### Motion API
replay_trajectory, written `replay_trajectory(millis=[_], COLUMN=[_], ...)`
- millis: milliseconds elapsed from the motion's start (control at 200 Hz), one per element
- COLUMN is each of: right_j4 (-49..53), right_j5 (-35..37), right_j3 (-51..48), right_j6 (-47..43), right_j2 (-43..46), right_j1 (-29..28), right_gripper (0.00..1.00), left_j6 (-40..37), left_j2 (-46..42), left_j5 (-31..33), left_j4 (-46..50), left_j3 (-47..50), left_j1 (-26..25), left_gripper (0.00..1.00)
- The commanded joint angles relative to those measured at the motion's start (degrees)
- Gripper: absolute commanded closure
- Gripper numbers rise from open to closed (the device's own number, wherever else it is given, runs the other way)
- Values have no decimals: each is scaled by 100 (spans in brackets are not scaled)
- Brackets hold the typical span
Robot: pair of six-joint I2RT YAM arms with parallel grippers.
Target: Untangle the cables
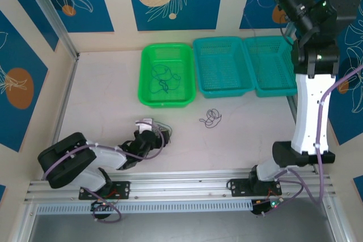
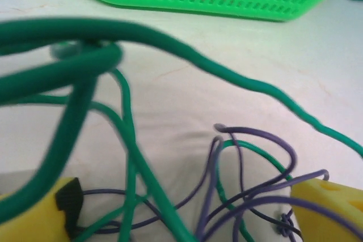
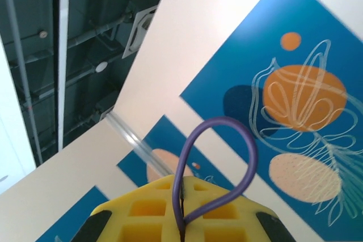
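**Item: cables.**

**Handling (my judgement):**
- They were very thin, light, soft and springy, and each kept its curl.
- They looked likely to snag on one another and to slip from a weak pinch.
- The best hold seemed a free end or an outlying loop, never the middle of a knot, pulled slowly so nothing drew tight.

**Count and location, four lots:**
1. One green-and-purple tangle (image 2: 211, 174) lay on the table (image 1: 102, 100) at my left tool (image 1: 157, 135). I could not count its strands; there were at least two green and two purple.
2. One dark curl (image 1: 211, 118) lay alone on the table, just in front of the baskets and well apart from both tools.
3. One basket clump (image 1: 163, 77) of thin dark strands lay inside the green basket (image 1: 165, 47).
4. One purple strand (image 3: 221, 120) was held high above the table in my right tool (image 3: 181, 211).

**Tools, two:**
- Left: it was low on the table with its yellow fingers (image 2: 39, 208) spread wide. The tangle lay between them, and one green loop was draped close over the lens. It pinched nothing.
- Right: it was raised, with its fingers pressed together on the purple strand, whose loop stood up out of the seam between them.

**Baskets, three:** one green and two teal baskets (image 1: 221, 66), in a row along the far side of the table. I saw nothing in the teal pair.
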State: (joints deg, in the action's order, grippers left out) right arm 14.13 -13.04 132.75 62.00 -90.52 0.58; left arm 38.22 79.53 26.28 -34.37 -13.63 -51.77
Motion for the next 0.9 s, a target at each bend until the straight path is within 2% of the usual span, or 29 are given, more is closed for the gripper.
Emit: replay_trajectory(millis=[0,90,215,375,465,540,635,770,820,875,895], right_j4=[-32,-106,468,619,380,103,-73,710,1226,2001,2199], right_j5=[-453,-566,-653,-256,25,73,90,322,498,743,812], right_j3=[326,623,783,-635,-1739,-2651,-3508,-3843,-3652,-3236,-3103], right_j6=[512,525,208,-438,-795,-985,-1254,-1767,-1979,-2179,-2281], right_j2=[-569,-982,-1344,-1065,-844,-751,-845,-1384,-1654,-1902,-1972], right_j1=[324,425,372,49,-141,-293,-470,-616,-629,-634,-632], right_gripper=[100,100,100,100,100,100,100,100,88,66,61], left_j6=[-629,-1048,-1477,-1580,-1563,-1556,-1441,-1030,-894,-725,-683], left_j2=[-701,-1601,-3042,-4847,-5412,-5464,-5022,-4018,-3673,-3376,-3287], left_j5=[-409,-489,-368,-262,-360,-519,-648,-875,-1097,-1278,-1344], left_j4=[367,797,1713,2803,3170,3346,3527,3707,3707,3772,3800], left_j3=[138,141,132,94,17,-123,-316,-667,-813,-1062,-1146], left_j1=[18,20,26,52,87,128,216,392,479,572,599], left_gripper=[0,0,0,0,0,0,0,0,0,0,0])
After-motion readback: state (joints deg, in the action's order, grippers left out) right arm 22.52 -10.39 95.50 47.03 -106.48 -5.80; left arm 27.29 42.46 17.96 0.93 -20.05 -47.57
